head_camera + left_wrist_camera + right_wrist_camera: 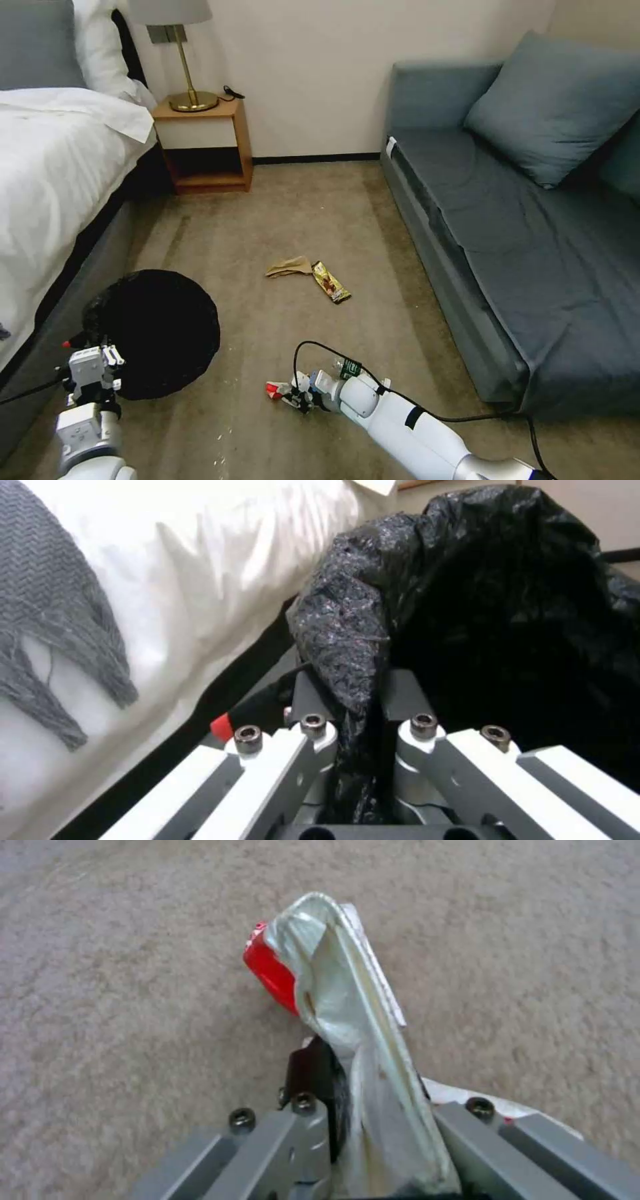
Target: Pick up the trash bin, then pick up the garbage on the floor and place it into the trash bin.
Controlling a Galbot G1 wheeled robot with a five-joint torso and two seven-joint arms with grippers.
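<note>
Head view, near left: bin, black, bag-lined, standing on the carpet just beside the bed. Left gripper at the bin's near-left rim; in the left wrist view the left gripper is clenched on a fold of the black bag at the rim, with the bin rising behind it.

Near centre: red-white wrapper, low at the carpet, in the right gripper. Right wrist view: right gripper grasping the wrapper, which sticks out past the fingertips, red side turned outward, over bare carpet.

Bottle, green label, lying just beside the right arm, partly hidden by it.

Mid floor, farther off: tan paper and gold-brown snack wrapper, the two touching or nearly so, well apart from the bin.

Surroundings: bed along the left with white sheets; grey sofa along the right with a cushion; wooden nightstand at the far wall beside the bed, carrying a brass lamp.
</note>
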